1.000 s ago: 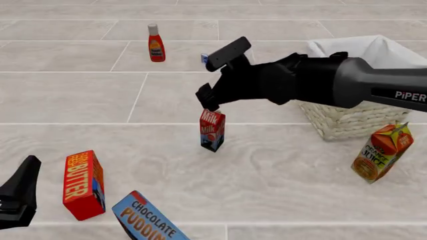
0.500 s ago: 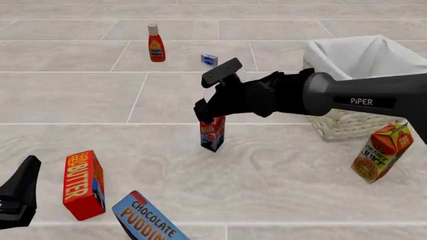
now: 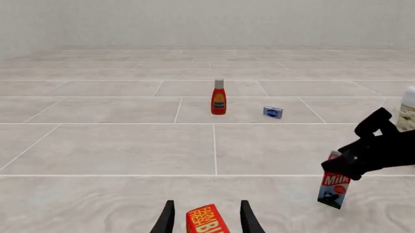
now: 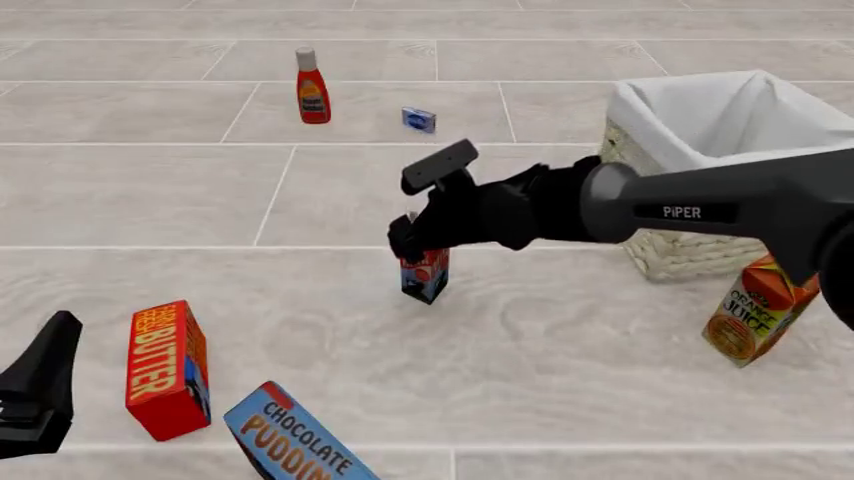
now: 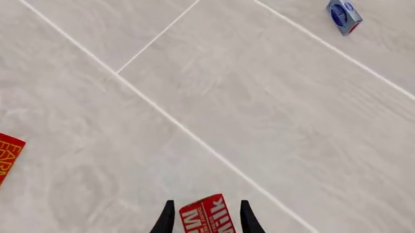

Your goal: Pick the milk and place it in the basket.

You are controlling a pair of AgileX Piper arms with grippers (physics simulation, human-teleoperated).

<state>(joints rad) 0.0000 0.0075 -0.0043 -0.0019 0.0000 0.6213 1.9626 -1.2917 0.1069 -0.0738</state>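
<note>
1. Milk (image 4: 424, 277) stands upright on the tiled table in the front view, well left of the basket (image 4: 694, 250). The right gripper (image 4: 416, 247) sits down over the carton's top, hiding its red gable; only the lower part shows. The left gripper (image 4: 40, 395) rests at the near left corner, beside the butter box (image 4: 167, 370); I cannot tell its jaw state from here. A pudding box (image 4: 287, 435), an orange juice carton (image 4: 761, 305), a ketchup bottle (image 4: 312, 88) and a small blue packet (image 4: 419, 120) lie around
2. Left wrist view: its fingers (image 3: 167, 219) stand apart with the butter box's top between them, not gripped
3. Right wrist view: its fingers (image 5: 167, 219) flank the milk's red top, just beside each face; whether they press it I cannot tell
</note>
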